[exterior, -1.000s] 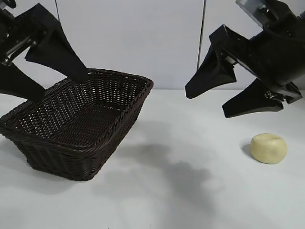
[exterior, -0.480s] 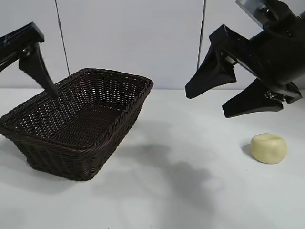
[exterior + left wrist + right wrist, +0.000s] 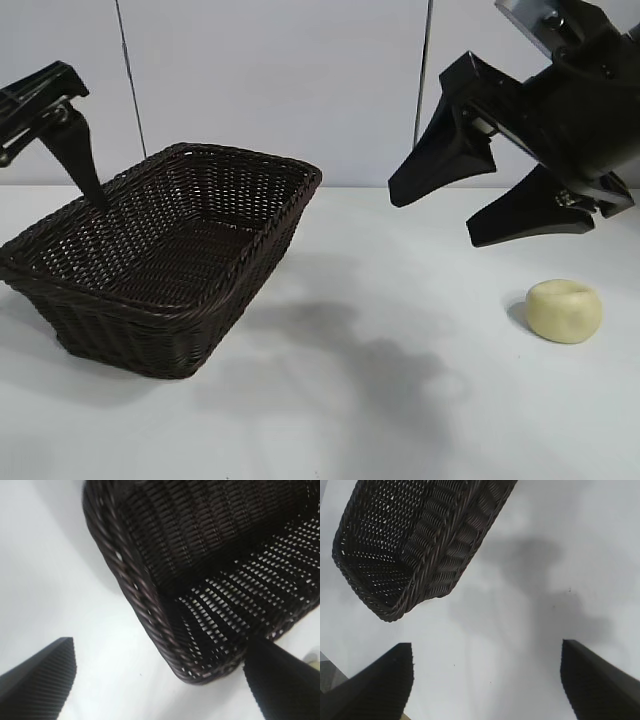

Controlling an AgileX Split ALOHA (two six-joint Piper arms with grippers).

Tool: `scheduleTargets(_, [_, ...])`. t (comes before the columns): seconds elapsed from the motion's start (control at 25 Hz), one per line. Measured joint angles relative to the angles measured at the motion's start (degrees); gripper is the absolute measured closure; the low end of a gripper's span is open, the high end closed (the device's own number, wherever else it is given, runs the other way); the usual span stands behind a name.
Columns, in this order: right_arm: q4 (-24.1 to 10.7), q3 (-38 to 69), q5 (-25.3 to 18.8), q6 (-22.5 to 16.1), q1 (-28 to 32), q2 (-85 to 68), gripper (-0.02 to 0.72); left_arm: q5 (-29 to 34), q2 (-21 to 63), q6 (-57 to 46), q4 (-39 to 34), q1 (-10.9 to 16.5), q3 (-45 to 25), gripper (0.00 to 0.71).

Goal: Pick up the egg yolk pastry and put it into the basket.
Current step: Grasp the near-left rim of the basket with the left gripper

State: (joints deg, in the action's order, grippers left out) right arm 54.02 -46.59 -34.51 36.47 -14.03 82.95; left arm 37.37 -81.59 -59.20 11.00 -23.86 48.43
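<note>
the dark wicker basket [image 3: 165, 265] sits on the white table [image 3: 400, 400] with nothing inside it, just bare weave. the egg yolk pastry [image 3: 565, 310] lies on the table well apart from it, below the right gripper [image 3: 435, 215], whose fingers are spread wide. the left gripper [image 3: 160, 680] hangs over the basket's far left rim, fingers apart, holding nothing.

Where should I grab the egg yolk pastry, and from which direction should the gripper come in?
Probably from above, with the right gripper, which hangs open just over it. The egg yolk pastry sits flat on the white table, round, dented on top, with nothing beside it. Close the fingers lightly on its opposite rounded sides at the widest part.
</note>
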Motion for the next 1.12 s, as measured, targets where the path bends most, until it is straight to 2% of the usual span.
scheduleTargets(0.2, [0.0, 0.0, 0.0, 0.0, 0.0, 0.0, 0.122, -4.3, -0.7, -10.0, -5.1, -0.8, -4.1, 0.052])
scheduleTargets(0.56, [0.0, 0.0, 0.1, 0.0, 0.0, 0.0, 0.122, -11.0, -6.7, -10.1, -5.6, -0.8, -4.4, 0.052])
scheduleTargets(0.72, [0.0, 0.0, 0.2, 0.0, 0.0, 0.0, 0.122, -18.2, -11.4, -10.1, -5.6, -0.8, -4.4, 0.052])
scheduleTargets(0.84, [0.0, 0.0, 0.2, 0.0, 0.0, 0.0, 0.122, -19.7, -12.3, -10.1, -5.5, -0.8, -4.4, 0.053])
scheduleTargets(1.12, [0.0, 0.0, 0.2, 0.0, 0.0, 0.0, 0.122, -20.1, -12.3, -10.1, -5.5, -0.8, -4.5, 0.153])
